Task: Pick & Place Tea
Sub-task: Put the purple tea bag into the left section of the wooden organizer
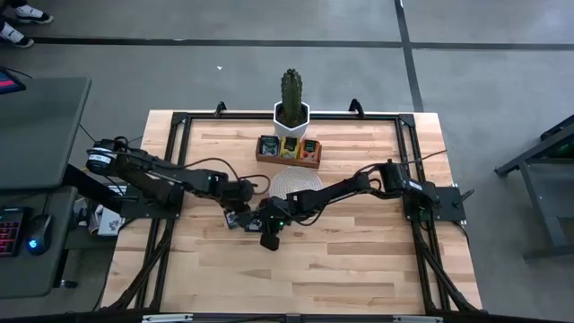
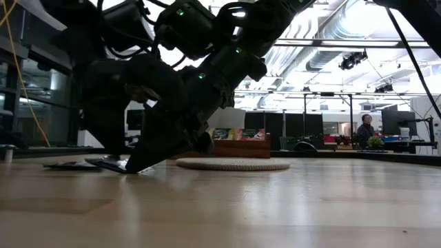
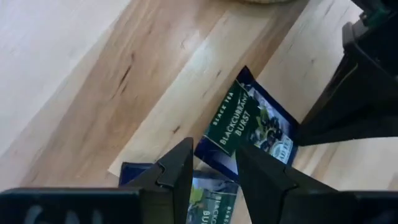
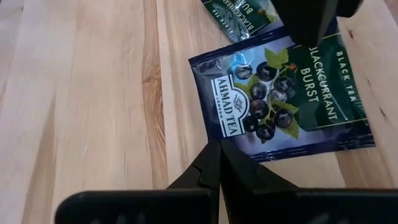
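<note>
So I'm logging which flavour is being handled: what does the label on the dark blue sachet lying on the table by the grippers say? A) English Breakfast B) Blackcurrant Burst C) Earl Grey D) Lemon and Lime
B: the right wrist view shows the dark blue sachet flat on the wood, printed "Blackcurrant Burst" over a picture of dark berries, and the left wrist view reads the same words on it.

Overhead, table-level, and two close wrist views (both on one dark-blue sachet [image 4: 283, 99]).
</note>
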You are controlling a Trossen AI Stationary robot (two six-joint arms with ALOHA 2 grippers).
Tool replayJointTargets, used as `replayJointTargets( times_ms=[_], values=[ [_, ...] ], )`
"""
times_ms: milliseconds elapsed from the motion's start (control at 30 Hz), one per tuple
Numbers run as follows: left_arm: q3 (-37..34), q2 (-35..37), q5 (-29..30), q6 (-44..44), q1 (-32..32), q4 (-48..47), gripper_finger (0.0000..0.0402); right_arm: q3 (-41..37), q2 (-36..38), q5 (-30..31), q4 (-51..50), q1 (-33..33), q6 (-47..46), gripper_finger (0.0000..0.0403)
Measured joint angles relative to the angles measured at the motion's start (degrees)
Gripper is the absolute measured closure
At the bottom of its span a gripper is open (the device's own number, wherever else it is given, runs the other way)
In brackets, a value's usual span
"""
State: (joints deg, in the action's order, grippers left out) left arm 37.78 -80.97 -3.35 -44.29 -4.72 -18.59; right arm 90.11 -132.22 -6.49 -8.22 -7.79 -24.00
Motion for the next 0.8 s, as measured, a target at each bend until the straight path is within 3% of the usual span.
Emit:
replayJointTargets(
  times_ms=[433, 800],
  values=[
    [0.0, -3.4, -6.7, -2.2, 0.9, 1.1, 0.0283, -0.1, 0.0, 0.2, 0.6, 0.0, 0.2, 0.0403],
    [0.1, -4.3, -6.2, 0.6, 1.0, 0.4, 0.0283, 0.0, 0.0, 0.6, 0.4, -0.2, 0.5, 0.0403]
  ],
)
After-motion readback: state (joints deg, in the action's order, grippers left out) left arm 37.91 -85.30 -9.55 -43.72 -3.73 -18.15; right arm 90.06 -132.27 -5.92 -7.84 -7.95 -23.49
